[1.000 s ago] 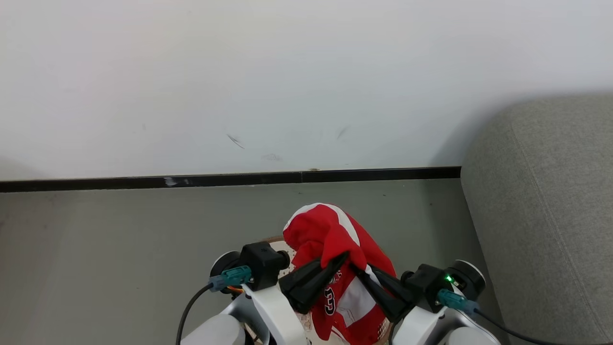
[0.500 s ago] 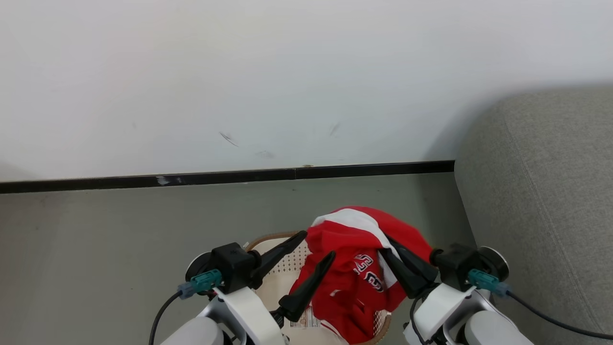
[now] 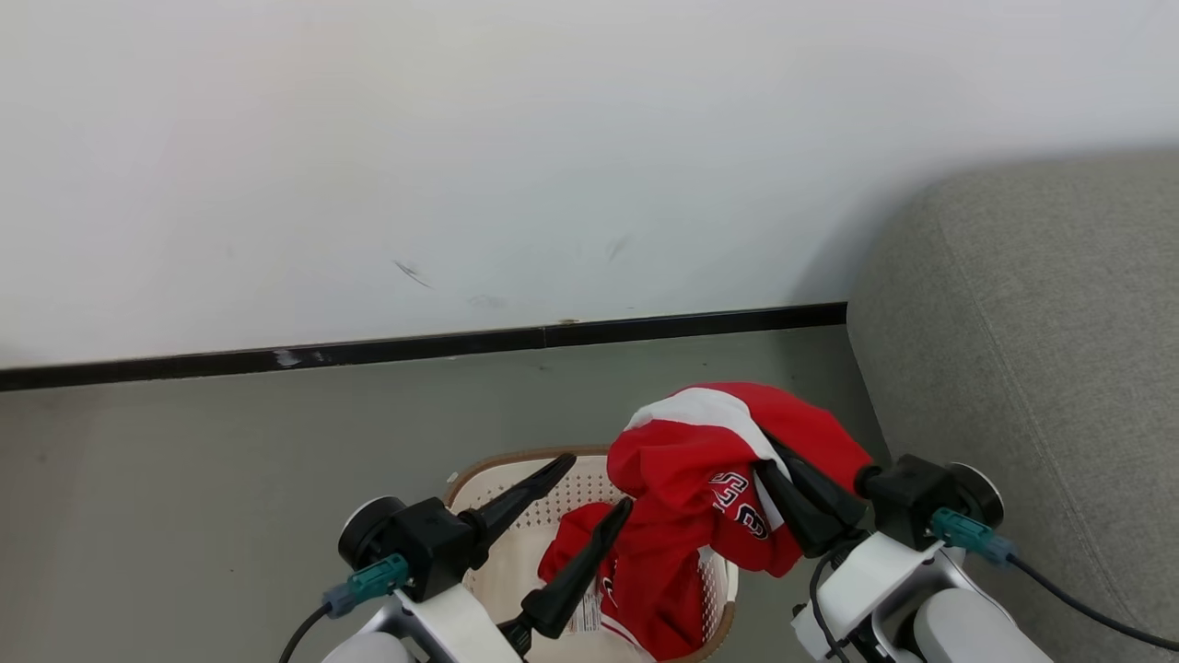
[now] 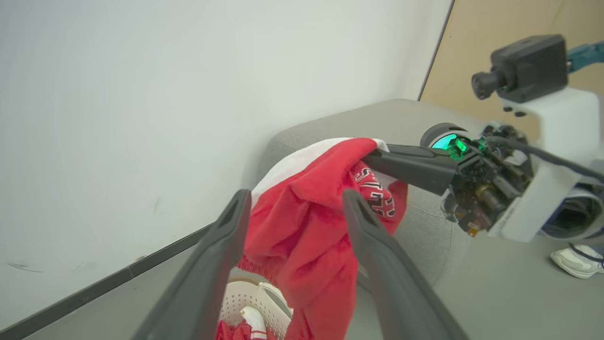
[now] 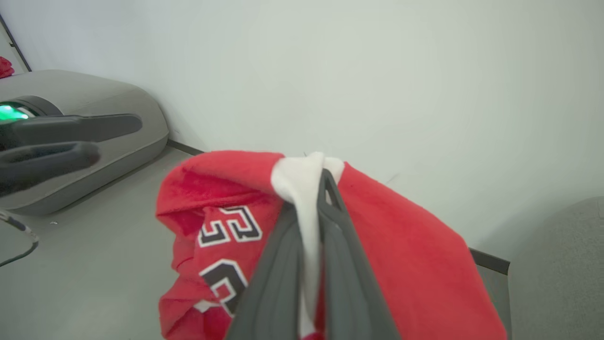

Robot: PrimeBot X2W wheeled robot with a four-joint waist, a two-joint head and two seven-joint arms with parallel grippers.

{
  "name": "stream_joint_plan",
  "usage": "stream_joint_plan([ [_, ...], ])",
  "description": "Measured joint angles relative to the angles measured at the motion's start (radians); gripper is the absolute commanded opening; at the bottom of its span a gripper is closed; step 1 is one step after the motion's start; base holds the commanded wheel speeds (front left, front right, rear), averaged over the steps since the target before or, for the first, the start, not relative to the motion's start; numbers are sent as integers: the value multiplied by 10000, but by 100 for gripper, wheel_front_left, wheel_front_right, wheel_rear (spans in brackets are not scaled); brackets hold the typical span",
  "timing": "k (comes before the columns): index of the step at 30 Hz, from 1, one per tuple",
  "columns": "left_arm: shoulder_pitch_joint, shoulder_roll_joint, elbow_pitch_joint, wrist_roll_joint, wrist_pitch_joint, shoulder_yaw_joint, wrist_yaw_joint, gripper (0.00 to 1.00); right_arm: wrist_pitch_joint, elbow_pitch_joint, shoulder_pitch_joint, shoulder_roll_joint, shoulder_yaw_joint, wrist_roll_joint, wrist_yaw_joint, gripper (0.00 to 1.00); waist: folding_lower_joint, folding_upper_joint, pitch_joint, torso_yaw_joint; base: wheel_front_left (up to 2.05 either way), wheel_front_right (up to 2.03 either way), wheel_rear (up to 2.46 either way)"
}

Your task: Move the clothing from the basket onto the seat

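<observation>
One gripper now carries the jersey [image 3: 682,460]: the left gripper [image 3: 597,481] has just let go and stands wide open and empty, while the right gripper [image 3: 763,458] stays clamped on its white trim. Bunched, it hangs long axis downward over the basket [image 3: 497,465], left of the seat [image 3: 1032,322], apparently ready to swing right.

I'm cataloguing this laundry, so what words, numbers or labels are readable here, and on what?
"23", probably: dark white-edged numerals on the red garment, creased and tilted, so not certain.
Label on the bottom of the basket: too small to read.
</observation>
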Motion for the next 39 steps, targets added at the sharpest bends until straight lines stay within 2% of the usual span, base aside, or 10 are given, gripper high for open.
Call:
stream_joint_plan([
  [15,388,88,-65,123,-280,-15,0,100,0,-504,550,4,-771,-353,0,0,0,0,-24,-635,0,0,0],
  [39,818,123,-245,121,-445,412,0,100,0,-1252,1489,-38,-2452,-658,0,0,0,0,17,-2203,0,0,0],
])
